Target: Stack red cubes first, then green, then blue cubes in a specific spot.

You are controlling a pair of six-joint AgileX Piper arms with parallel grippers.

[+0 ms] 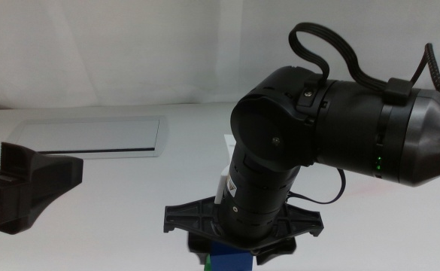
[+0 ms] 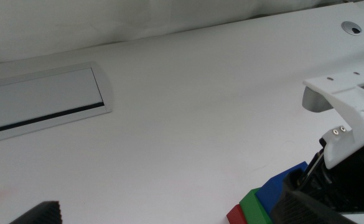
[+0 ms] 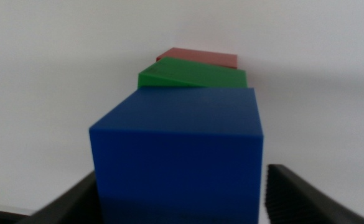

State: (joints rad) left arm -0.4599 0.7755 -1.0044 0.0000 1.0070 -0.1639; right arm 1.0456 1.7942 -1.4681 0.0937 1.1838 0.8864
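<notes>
Right gripper (image 3: 182, 186) fingers spread beside blue cube (image 3: 178, 155); left gripper (image 1: 9, 188) fingers spread.

A plain white bench (image 1: 129, 188) fills the scene, matte and bare across its near stretch. Set flush into it toward the far left sits a rectangular grey recessed panel (image 1: 92, 137) with a pale metal frame, a dark slot running along its near edge. The left wrist view catches that same panel (image 2: 42, 96) at an angle, and also a small round grommet hole (image 2: 352, 27) in the bench's far corner. Behind everything hangs a white backdrop (image 1: 129, 53).
</notes>
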